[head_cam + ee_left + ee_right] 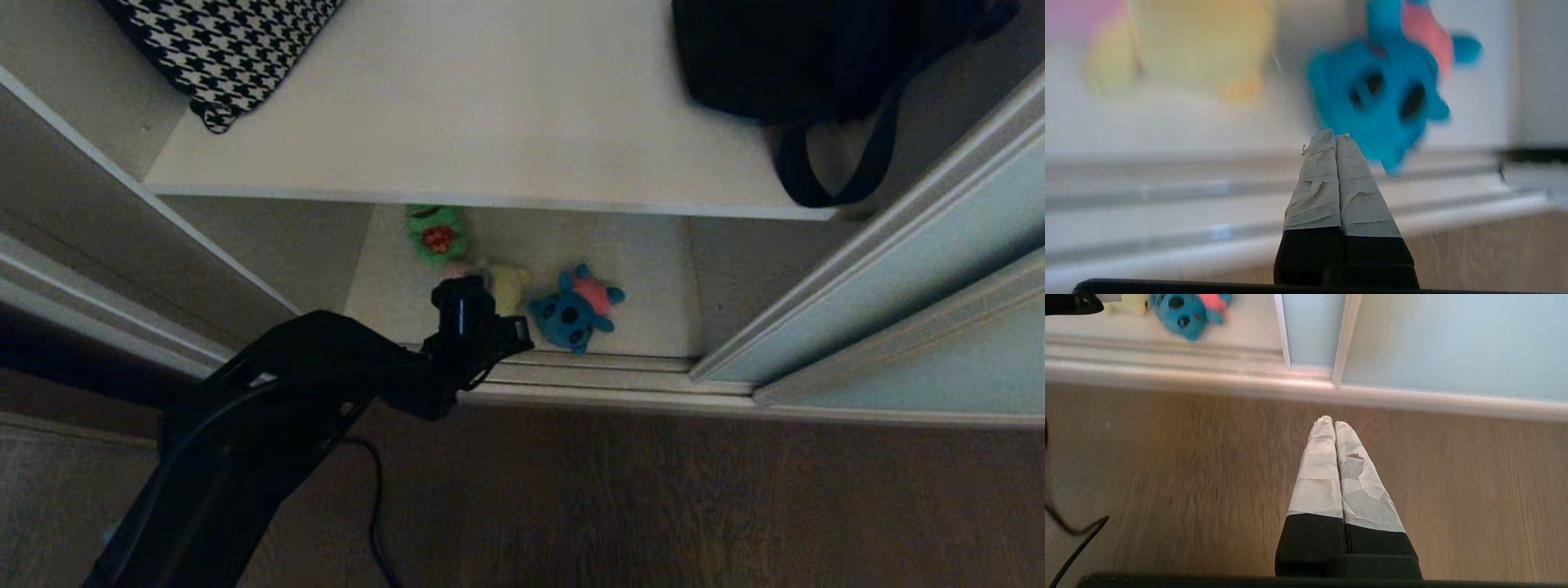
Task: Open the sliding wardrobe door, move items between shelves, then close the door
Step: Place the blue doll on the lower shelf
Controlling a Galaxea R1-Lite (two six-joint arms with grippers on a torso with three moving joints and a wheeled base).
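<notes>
The sliding wardrobe door (922,261) of pale blue-green glass stands slid to the right, so the shelves show. On the lower shelf (645,261) lie a blue plush toy (575,310) with a pink back and a pale yellow plush toy (509,287). My left gripper (1336,136) is shut and empty, low over the door track, pointing at the blue toy (1384,94) just short of it. The yellow toy (1200,45) lies to its left. My right gripper (1334,422) is shut over the wooden floor, outside the head view.
A green plush toy (438,233) lies further back on the lower shelf. The upper shelf (490,122) carries a houndstooth cloth item (220,49) at the left and a black bag (816,57) with a hanging strap at the right. The door track (604,367) runs along the front.
</notes>
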